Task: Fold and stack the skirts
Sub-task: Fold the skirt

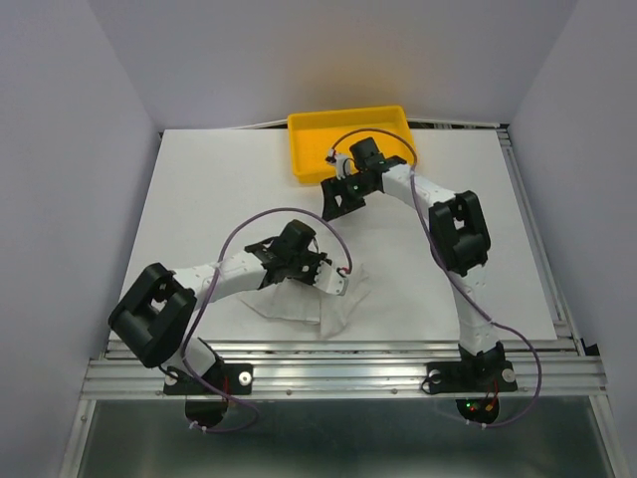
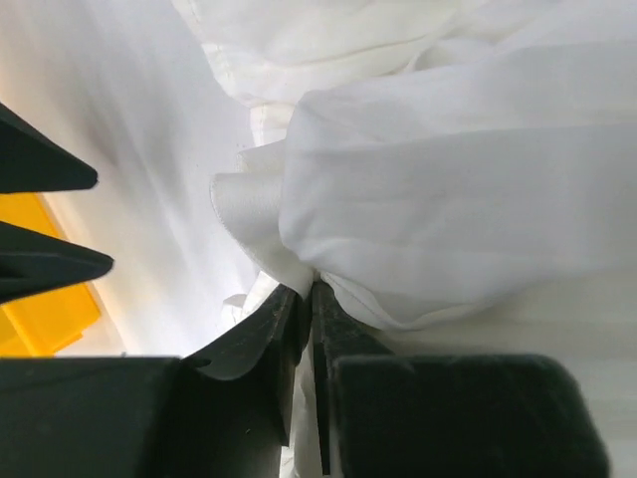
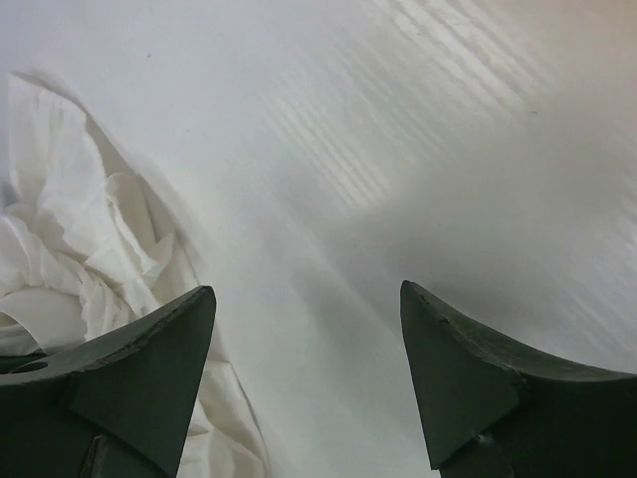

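You stand before a robotics lab test cell: a left arm [image 1: 224, 276] and a right arm [image 1: 460, 231] bolted to an aluminium rail frame [image 1: 338, 376] at the near edge of a white table [image 1: 229, 179], plain pale walls [image 1: 328, 50] closing three sides, a yellow tray [image 1: 314, 149] and one crumpled skirt [image 1: 309, 304] on it.

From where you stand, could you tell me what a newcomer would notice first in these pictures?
The bright yellow tray at the far edge of the white table stands out first. Next comes the crumpled white skirt near the front, pinched by the left gripper, its jaws nearly closed. The right gripper hangs open and empty just in front of the tray.
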Available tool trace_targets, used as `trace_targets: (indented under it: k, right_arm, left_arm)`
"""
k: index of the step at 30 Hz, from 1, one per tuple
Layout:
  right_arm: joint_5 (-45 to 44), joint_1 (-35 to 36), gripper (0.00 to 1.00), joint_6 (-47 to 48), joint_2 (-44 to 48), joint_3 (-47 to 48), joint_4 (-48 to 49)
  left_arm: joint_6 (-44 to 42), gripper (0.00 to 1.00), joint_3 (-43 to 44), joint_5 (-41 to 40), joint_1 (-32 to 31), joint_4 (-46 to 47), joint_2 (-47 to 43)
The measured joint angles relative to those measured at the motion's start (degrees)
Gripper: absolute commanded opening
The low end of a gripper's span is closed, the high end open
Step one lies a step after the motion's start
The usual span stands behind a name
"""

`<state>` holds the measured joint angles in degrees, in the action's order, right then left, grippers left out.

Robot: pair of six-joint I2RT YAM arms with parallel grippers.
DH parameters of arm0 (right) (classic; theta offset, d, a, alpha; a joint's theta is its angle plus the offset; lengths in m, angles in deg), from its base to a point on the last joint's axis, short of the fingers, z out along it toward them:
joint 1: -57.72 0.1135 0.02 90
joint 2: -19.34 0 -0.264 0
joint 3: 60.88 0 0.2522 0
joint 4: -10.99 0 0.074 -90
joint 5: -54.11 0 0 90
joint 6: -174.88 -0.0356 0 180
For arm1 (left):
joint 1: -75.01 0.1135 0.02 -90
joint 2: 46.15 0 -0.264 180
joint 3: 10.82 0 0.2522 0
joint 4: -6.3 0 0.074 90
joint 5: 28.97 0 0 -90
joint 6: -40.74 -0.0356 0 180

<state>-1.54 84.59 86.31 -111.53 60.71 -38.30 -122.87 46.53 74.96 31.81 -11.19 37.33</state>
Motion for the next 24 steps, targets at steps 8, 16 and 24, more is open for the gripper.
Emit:
trace_targets:
  k: [8,16,24]
  right_arm:
    - [-0.63,-6.64,0.77,-0.9,6.03,-5.27,-0.5]
    - [3.3,-11.89,0.65,-4.31,27.45,-16.79,2.6]
    - [13.07,-2.4,0.5,-6.99,37.51,-30.25,7.43]
  left_arm:
    - [6.75,0.63,20.26,3.26,1.7,-12.68,8.66]
    - [26.82,0.57,34.29,7.41,9.33,-19.43,6.69]
    - [46.14,0.51,27.1,12.11,20.02,-22.56,-7.06]
